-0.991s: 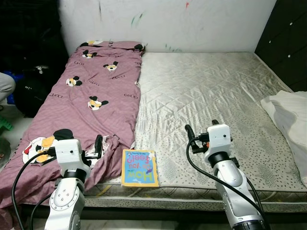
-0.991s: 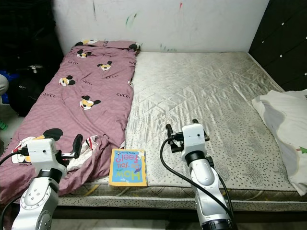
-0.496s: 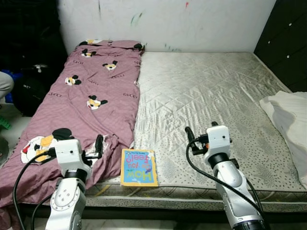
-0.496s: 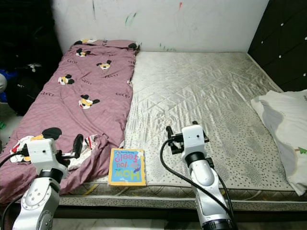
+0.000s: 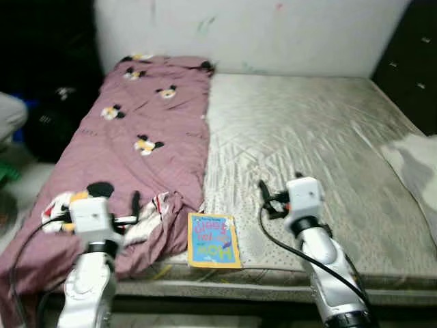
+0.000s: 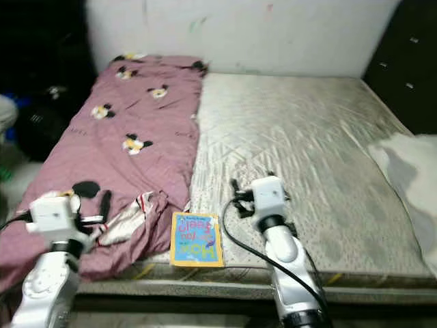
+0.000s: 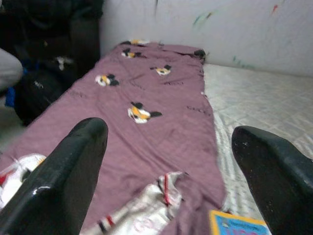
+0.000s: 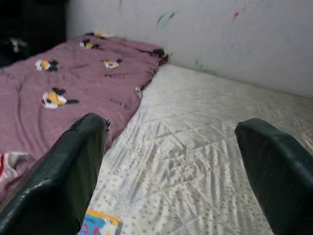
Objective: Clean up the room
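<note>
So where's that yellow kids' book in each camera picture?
Left eye view: the book lies at the mattress's near edge.
Right eye view: same spot.
Left wrist view: its corner is at the frame's edge.
Right wrist view: a corner.
Shared landmark: the purple blanket beside it.

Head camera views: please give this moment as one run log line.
stage: approaching bed | left end effector: open, empty | right end effector: open, empty | thin yellow-bordered picture book: on grey quilted mattress edge, beside purple cartoon-print blanket
</note>
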You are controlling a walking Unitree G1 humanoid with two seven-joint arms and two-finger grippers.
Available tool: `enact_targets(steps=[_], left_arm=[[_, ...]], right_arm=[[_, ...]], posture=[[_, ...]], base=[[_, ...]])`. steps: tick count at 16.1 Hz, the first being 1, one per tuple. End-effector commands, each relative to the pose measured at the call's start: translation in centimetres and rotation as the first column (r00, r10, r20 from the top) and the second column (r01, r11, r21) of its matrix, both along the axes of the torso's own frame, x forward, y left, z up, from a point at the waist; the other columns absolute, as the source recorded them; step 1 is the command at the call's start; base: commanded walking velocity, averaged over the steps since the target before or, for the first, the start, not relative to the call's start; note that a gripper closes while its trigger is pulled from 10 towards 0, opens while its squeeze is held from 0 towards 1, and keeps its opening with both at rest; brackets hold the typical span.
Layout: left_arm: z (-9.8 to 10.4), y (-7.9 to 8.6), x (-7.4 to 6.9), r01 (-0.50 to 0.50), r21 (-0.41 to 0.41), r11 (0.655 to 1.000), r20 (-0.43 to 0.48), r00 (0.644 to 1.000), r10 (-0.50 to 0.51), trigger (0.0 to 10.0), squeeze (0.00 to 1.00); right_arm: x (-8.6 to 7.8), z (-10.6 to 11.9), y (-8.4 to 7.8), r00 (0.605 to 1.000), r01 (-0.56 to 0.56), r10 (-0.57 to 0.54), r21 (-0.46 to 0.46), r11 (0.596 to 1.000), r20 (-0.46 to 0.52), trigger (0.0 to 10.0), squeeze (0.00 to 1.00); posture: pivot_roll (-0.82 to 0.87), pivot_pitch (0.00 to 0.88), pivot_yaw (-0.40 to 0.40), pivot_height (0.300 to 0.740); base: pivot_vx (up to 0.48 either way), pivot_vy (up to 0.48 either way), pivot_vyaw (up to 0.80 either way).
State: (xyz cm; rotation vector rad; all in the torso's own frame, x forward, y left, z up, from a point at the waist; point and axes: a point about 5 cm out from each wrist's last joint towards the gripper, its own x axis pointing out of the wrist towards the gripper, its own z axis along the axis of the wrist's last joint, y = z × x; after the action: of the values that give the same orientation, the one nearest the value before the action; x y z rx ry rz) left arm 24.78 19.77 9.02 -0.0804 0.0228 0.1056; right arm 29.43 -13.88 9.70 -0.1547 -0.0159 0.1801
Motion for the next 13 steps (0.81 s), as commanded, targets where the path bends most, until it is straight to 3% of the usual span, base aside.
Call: enact_targets(steps=[1, 6, 13], left_arm=[[-0.1, -0.55, 0.12, 0.017, -0.01, 1.0, -0.006, 1.0, -0.017, 10.0, 0.0], [0.38, -1.01, 0.16, 0.062, -0.008, 0.998, 0.036, 0.997, -0.062, 10.0, 0.0], [0.46, -1.16, 0.26, 0.068, -0.012, 0.998, 0.045, 0.997, -0.067, 10.0, 0.0]], right_arm=[[-0.07, -0.36, -0.98, 1.0, 0.023, -0.023, -0.013, 1.0, -0.021, 10.0, 0.0], [0.01, -0.44, -0.95, 0.999, 0.021, -0.022, -0.015, 1.0, -0.025, 10.0, 0.0], [0.13, -0.61, -1.08, 0.999, 0.027, -0.027, -0.01, 1.0, -0.036, 10.0, 0.0]], posture=[[0.02, 0.029, -0.012, 0.74], [0.02, 0.027, -0.011, 0.74], [0.02, 0.025, -0.014, 0.74]], base=[[0.0, 0.259, 0.0], [0.0, 0.0, 0.0], [0.386, 0.0, -0.27]])
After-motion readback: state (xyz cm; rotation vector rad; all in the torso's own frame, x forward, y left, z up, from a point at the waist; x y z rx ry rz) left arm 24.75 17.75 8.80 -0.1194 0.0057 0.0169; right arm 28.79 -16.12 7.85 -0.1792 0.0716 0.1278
